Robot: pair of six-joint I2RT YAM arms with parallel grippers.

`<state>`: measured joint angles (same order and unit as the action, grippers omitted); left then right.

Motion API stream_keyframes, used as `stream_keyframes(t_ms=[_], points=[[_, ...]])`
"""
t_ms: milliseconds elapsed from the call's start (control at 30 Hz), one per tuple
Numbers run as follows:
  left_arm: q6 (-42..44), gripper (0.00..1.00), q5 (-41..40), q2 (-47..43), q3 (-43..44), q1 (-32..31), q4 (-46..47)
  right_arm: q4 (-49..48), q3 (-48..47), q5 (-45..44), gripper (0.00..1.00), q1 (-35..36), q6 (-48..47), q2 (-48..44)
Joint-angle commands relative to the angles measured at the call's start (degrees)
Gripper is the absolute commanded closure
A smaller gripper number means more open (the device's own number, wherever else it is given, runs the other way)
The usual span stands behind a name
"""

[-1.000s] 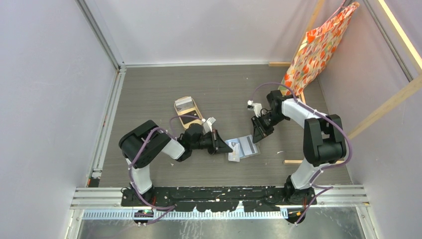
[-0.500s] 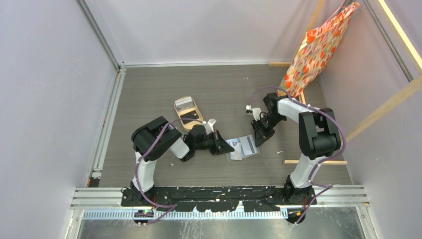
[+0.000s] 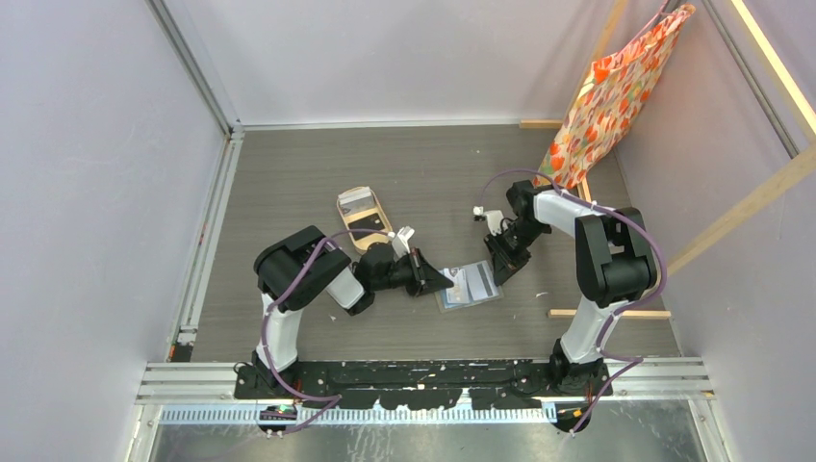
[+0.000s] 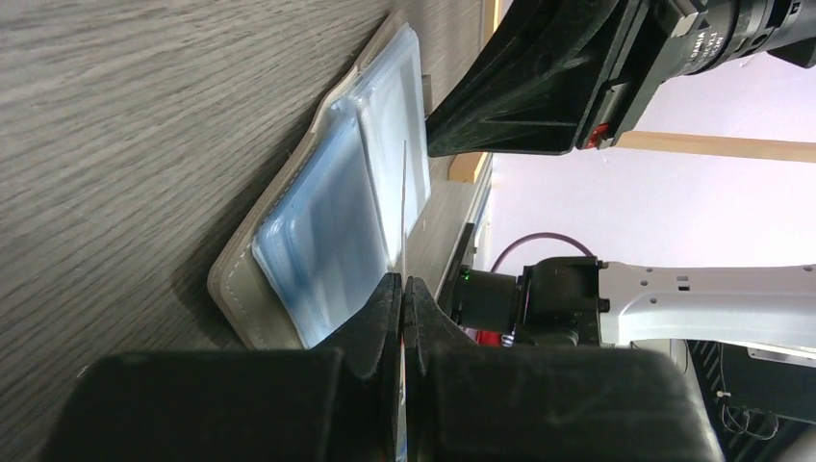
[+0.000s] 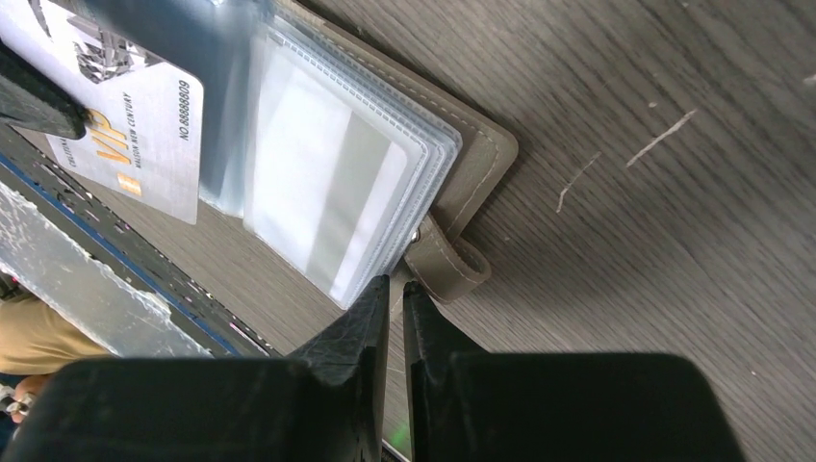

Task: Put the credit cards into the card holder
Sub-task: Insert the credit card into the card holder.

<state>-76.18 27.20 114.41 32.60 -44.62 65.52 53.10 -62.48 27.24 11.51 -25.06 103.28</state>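
Observation:
The grey-brown card holder (image 3: 470, 286) lies open on the table, its clear bluish sleeves (image 4: 327, 221) facing up. My left gripper (image 3: 445, 279) is shut on a white credit card (image 5: 144, 125). That card shows edge-on (image 4: 403, 202) over the middle of the sleeves, past the left gripper (image 4: 403, 284). My right gripper (image 3: 500, 272) is at the holder's far right edge. Its jaws (image 5: 395, 285) stand almost together on the cover's edge, beside the snap tab (image 5: 447, 265).
A tan oval tray (image 3: 363, 218) sits behind the left arm. A patterned orange bag (image 3: 616, 91) hangs on a wooden frame at the back right. A wooden strip (image 3: 597, 313) lies on the table to the right of the holder.
My left gripper has moved only slightly with the card, still at the open holder. My right gripper has dropped slightly toward the holder's right edge.

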Motion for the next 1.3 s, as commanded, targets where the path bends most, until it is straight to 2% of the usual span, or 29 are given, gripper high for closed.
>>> stream_keyframes(t_ms=[0, 200, 633, 800, 1033, 1267], points=[[-0.59, 1.0, -0.27, 1.39, 1.17, 0.06, 4.7, 0.92, -1.86, -0.69, 0.84, 0.66, 0.38, 0.28], [-2.03, 1.0, 0.07, 3.79, 1.82, 0.06, 5.1, 1.02, -1.95, -0.82, 0.84, 0.82, 0.49, 0.25], [-3.06, 1.0, -0.42, 0.88, 0.07, -0.11, 0.48, 0.79, -1.95, -1.54, 0.83, 1.29, 0.71, 0.38], [-2.54, 1.0, -1.31, -2.54, 0.22, -0.62, -5.27, 0.6, -1.86, -1.74, 0.83, 1.35, 0.92, -0.04], [5.19, 1.0, -6.74, -10.49, 2.5, -1.96, -24.54, 0.59, -1.9, -1.83, 0.83, 1.59, 1.05, -0.36], [4.6, 1.0, -6.45, -10.21, 4.2, -2.2, -22.9, 0.43, -1.95, -2.1, 0.82, 1.95, 1.12, -0.52]])
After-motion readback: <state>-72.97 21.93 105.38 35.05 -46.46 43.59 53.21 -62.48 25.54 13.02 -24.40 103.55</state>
